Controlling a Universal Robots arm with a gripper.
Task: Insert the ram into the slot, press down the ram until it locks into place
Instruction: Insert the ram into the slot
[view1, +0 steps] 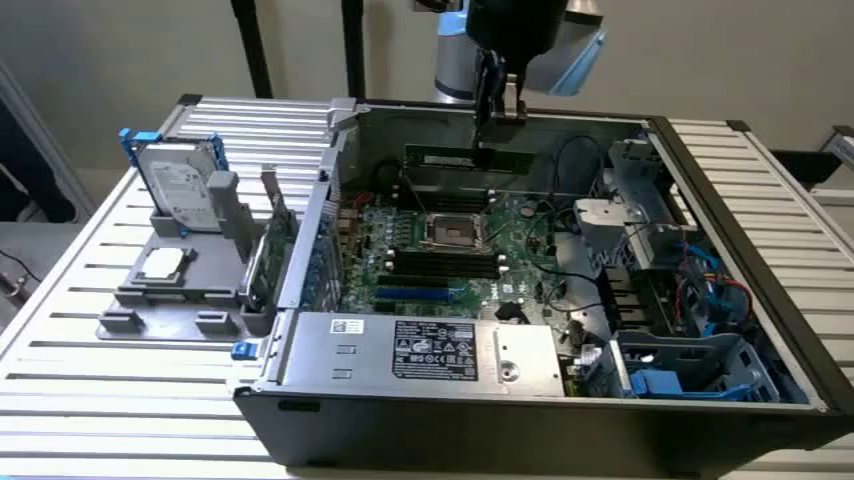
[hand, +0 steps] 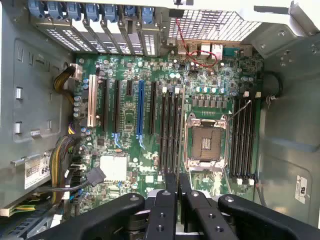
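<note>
Pale slatted table carries everything, and nearest on it lies the open computer case, with its labelled grey power supply along the near edge and a blue plastic drive cage to the exterior view's right. On the exterior view's left, just outside the case, a grey holder bears a square processor chip. A hard drive stands on edge farther back, and a green expansion card stands upright beside the case wall. Past the power supply the green motherboard shows a short blue slot, then a row of black memory slots, then the square metal CPU socket. Farthest back, the ram hangs level, lengthwise across the case, above the far part of the board and apart from the slots. The gripper reaches down from above with its fingers pressed together on the ram's top edge, pinching it near the middle
</note>
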